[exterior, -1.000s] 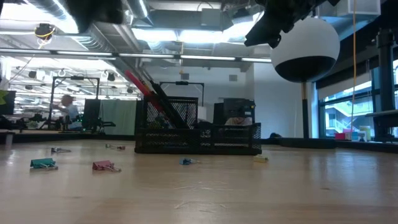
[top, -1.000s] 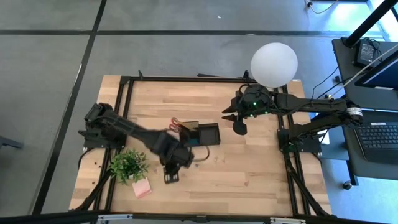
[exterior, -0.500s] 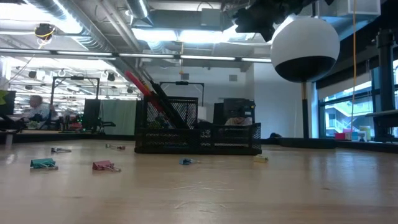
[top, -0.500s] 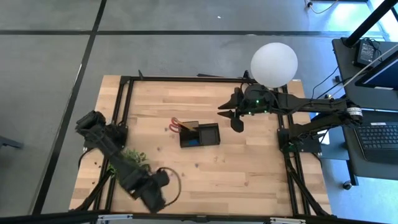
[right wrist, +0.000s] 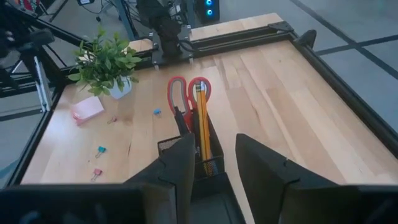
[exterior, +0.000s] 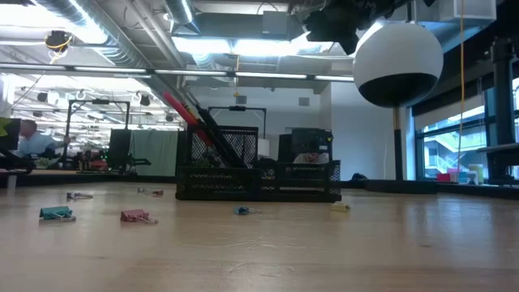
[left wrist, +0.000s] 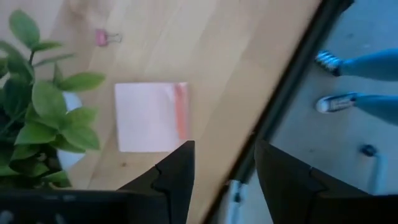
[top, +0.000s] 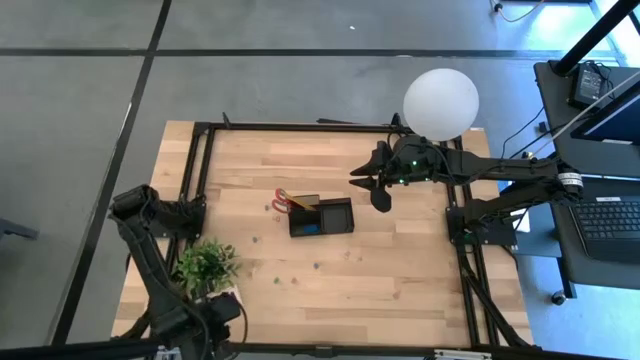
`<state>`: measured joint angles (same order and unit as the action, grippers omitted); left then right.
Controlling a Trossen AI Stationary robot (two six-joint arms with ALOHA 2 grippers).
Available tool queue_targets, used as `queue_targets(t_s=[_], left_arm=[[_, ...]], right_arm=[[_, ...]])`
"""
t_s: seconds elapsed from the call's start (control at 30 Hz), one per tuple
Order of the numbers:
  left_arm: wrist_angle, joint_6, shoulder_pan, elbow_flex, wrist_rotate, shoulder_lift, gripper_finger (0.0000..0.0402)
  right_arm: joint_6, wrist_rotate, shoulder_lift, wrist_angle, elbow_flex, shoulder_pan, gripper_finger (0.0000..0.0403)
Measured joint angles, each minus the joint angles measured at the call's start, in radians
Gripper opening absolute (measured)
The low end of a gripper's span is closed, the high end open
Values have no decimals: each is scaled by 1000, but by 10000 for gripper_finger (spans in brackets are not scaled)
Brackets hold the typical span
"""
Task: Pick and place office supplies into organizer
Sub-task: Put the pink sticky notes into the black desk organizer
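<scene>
The black mesh organizer (top: 322,216) stands mid-table with red-handled scissors (right wrist: 188,91) and a yellow pencil (right wrist: 202,124) upright in it. A pink sticky-note pad (left wrist: 151,116) lies flat near the table's near-left corner, beside the potted plant (top: 207,265). My left gripper (left wrist: 224,180) hangs open over the near edge, its fingers pointing down just past the pad, touching nothing. My right gripper (right wrist: 221,168) hovers open above the table's far right, looking toward the organizer (right wrist: 199,168). Small binder clips (exterior: 138,216) lie loose on the wood.
A lamp with a white globe (top: 441,103) stands at the far right. The black table frame (left wrist: 273,118) runs along the near edge under my left gripper. A person's shoes (left wrist: 339,102) show on the floor beyond. A pink clip (left wrist: 107,38) lies near the plant.
My left arm has swung from beside the organizer toward the table's near-left corner, past the plant, and its wrist has rolled. It now hangs over the near edge by the sticky-note pad. My right gripper has tipped up a little in place.
</scene>
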<state>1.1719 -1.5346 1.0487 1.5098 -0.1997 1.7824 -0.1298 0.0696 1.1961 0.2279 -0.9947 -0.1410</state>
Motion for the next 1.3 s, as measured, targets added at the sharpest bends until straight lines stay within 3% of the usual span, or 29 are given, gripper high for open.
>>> queue_targets(t_s=[0.27, 0.6, 1.07, 1.3], left_arm=[[-127, -24, 13, -158, -74, 1, 161], [-339, -13, -16, -328, -18, 1, 161], [-399, 131, -84, -371, 125, 65, 144], [-433, 72, -84, -356, 142, 106, 143]], right_arm=[[-1, 0, 0, 0, 0, 0, 122], [4, 0, 0, 1, 0, 0, 122], [7, 1, 0, 2, 0, 0, 122], [7, 1, 0, 1, 0, 0, 122]])
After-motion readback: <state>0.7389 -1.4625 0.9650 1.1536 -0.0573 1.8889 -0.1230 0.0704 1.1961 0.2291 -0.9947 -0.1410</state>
